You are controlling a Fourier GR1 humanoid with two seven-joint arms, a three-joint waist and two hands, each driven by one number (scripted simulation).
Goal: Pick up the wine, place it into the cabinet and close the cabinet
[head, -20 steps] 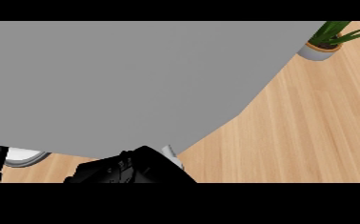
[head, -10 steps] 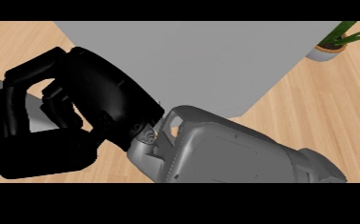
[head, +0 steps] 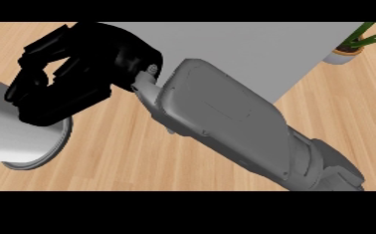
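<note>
My right hand [head: 81, 71] fills the upper left of the head view, black, with its fingers curled. Nothing shows inside the curl; wooden floor is visible through the gap between thumb and fingers. Its grey forearm [head: 228, 123] runs diagonally down to the lower right edge. The hand hangs over the left edge of the grey cabinet and the floor beside it. No wine bottle appears in this view. My left hand does not show.
A pale round cylinder with a rim [head: 29, 146] sits at the left edge, partly behind the hand. A potted green plant [head: 352, 46] stands on the wooden floor [head: 125, 148] at the upper right.
The hand has risen higher and turned further into the upper left, and the forearm now crosses the middle of the view. The pale cylinder has come further into sight at the left.
</note>
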